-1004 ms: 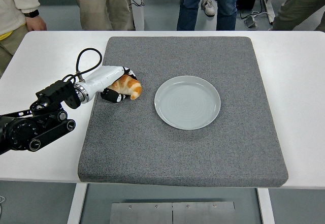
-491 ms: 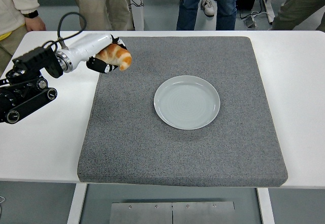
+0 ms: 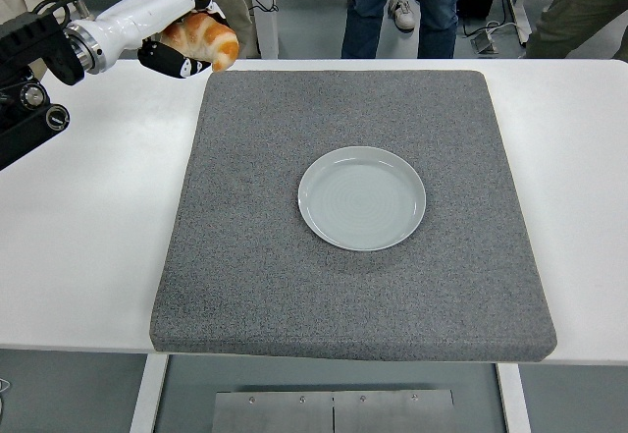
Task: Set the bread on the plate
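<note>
**Robot hand carries the bread high, well off from the plate**

The left robot hand is closed around the bread, its dark fingers curled underneath while the white wrist shell sits behind and above. The right robot hand is out of view. The bread hangs in the air over the far left corner of the grey mat, near the far edge of the white tabletop, well apart from the pale plate, which lies flat and empty near the mat's middle.

The bread looks like a small croissant or crescent roll: golden, glossy on top, probably light and soft, with a crust that would dent or flake under a hard squeeze. A gentle hold across the thick middle suits it best, and that appears to be roughly where the fingers have it, leaving the orange-brown tip free. It is unlikely to slip much, since the crust gives some grip, but a loose cradle could let it roll.

Its long axis runs roughly left to right in the head view, tilted slightly downward, with the exposed end pointing right towards the plate's side of the tabletop. The other end is hidden inside the grasp.

People's legs stand beyond the far edge.
</note>
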